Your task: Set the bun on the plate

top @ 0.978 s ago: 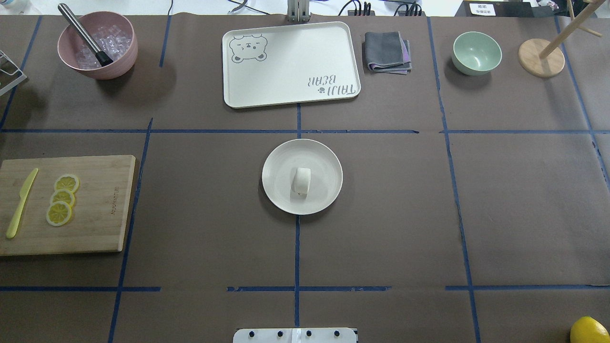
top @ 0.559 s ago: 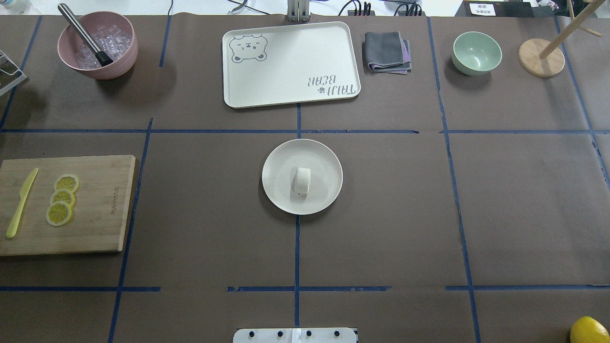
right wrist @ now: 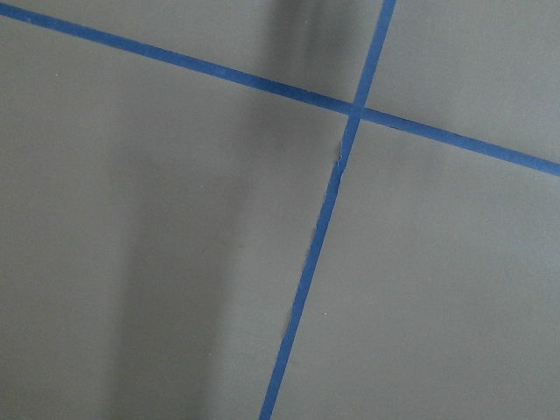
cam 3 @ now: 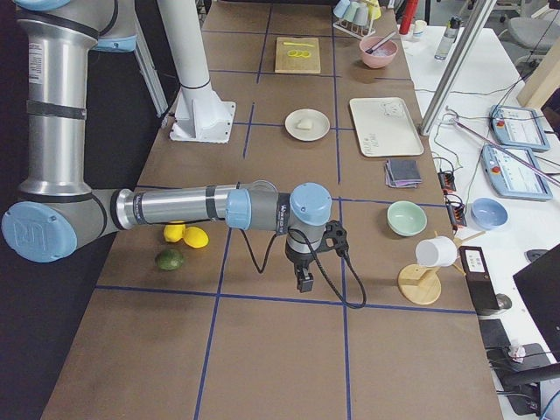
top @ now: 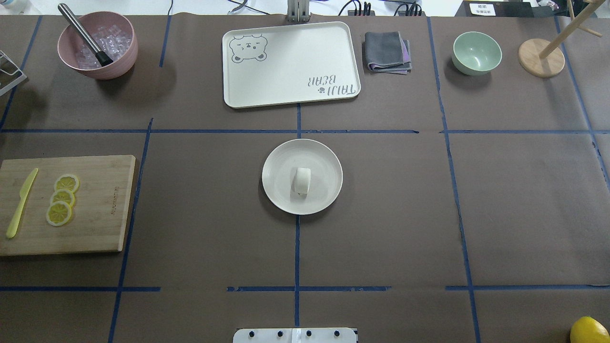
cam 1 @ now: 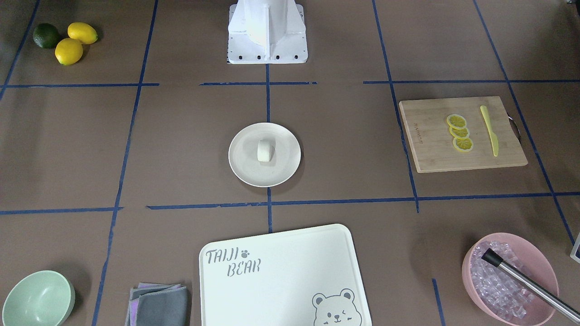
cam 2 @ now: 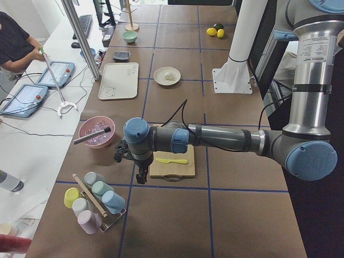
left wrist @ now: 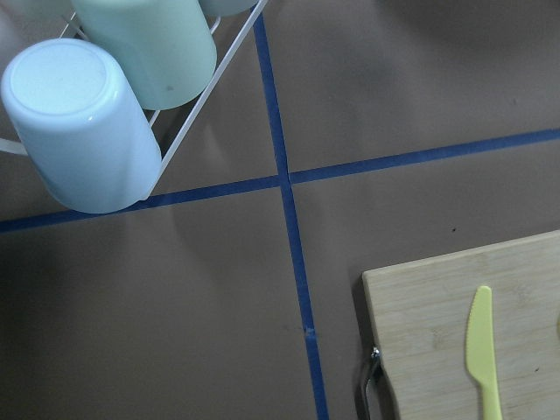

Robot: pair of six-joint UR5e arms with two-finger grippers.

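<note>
The bun (top: 302, 180) lies central on the plate (top: 279, 159), so placing looks done, no move needed; left gripper (cam 2: 141, 176) far at 9 o'clock, right gripper (cam 3: 304, 282) perhaps 3, whether parted I cannot tell.

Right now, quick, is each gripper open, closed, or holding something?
Left gripper: cannot tell, only a side view shows it.
Right gripper: cannot tell, only a side view shows it.

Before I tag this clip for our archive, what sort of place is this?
Probably a robotics lab staging kitchen chores: robot arms at a table gridded with blue tape, control tablets alongside, and a bun on a plate.
</note>
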